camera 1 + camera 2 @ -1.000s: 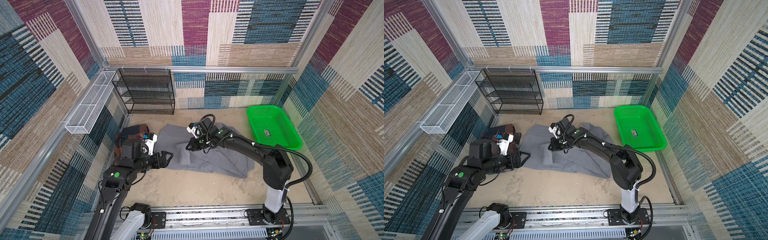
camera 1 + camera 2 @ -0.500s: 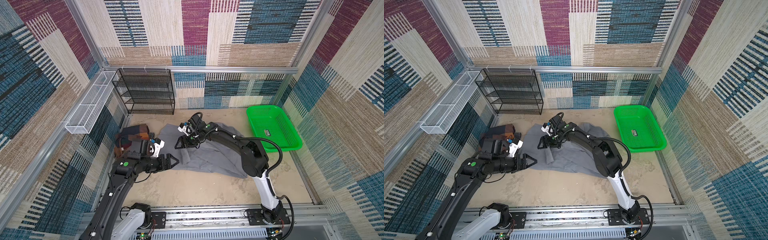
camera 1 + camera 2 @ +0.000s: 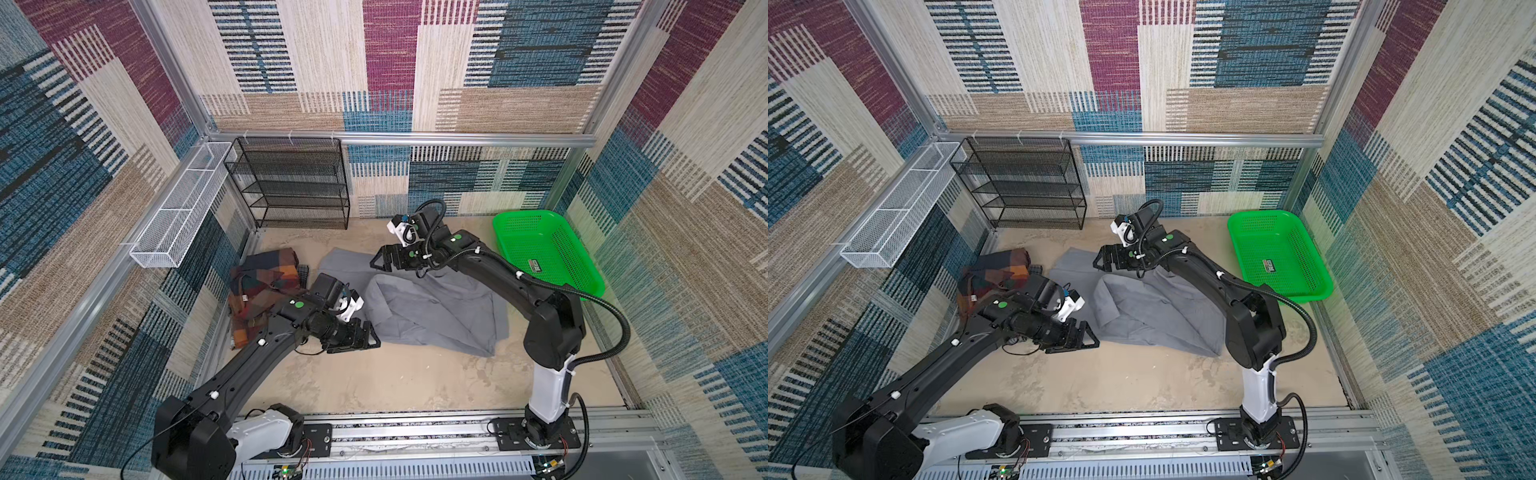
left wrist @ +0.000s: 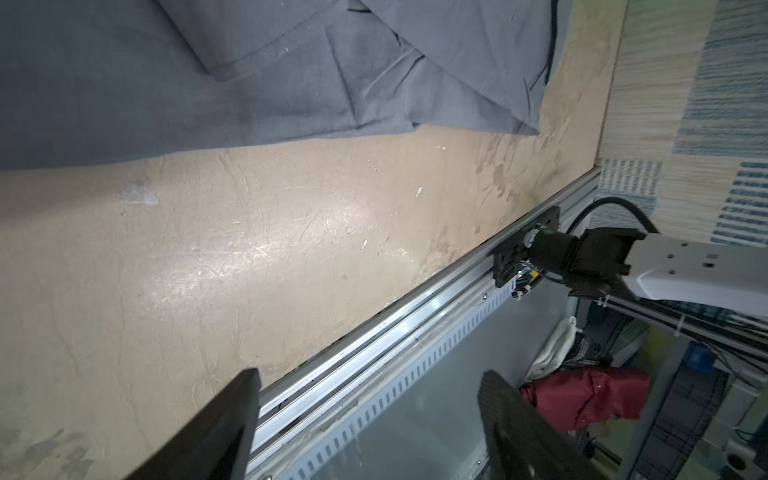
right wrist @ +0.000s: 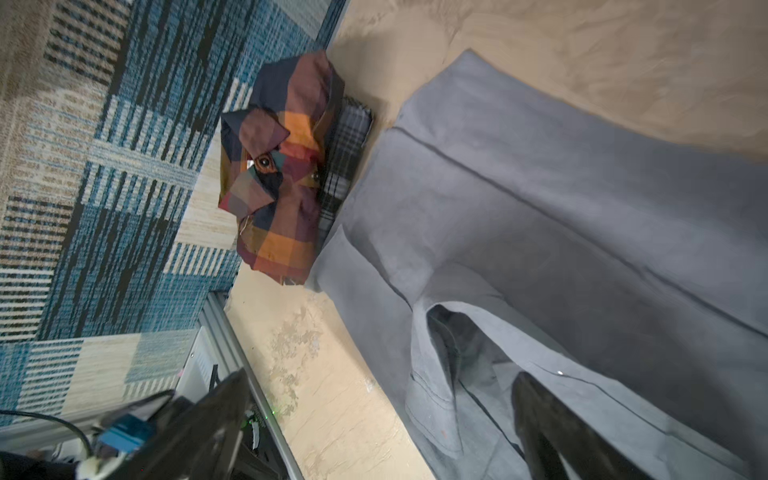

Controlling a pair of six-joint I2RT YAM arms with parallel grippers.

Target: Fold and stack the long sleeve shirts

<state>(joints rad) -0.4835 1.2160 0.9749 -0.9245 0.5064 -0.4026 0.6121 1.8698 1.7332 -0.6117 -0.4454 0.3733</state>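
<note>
Now mid-fold, gray shirt (image 3: 436,311): your left gripper (image 3: 375,335) and right gripper (image 3: 374,259) both wide, empty. Next, likely: pinch edge, fold over.

Plaid shirt (image 3: 268,270): the near part is covered by the left arm in both top views. Its small white tag (image 3: 245,297) is too small to read.
Checked cloth (image 5: 347,153) at the plaid shirt's edge: only a strip shows, so the item cannot be identified.
Gray shirt (image 4: 166,62): cut off by the frame in both wrist views. From above, its far edge is hidden under the right arm.
Left hand (image 4: 370,376) and right hand (image 5: 382,374): fingers run off the frame edge.
Basket (image 3: 528,214): label (image 3: 535,266) illegible.
</note>
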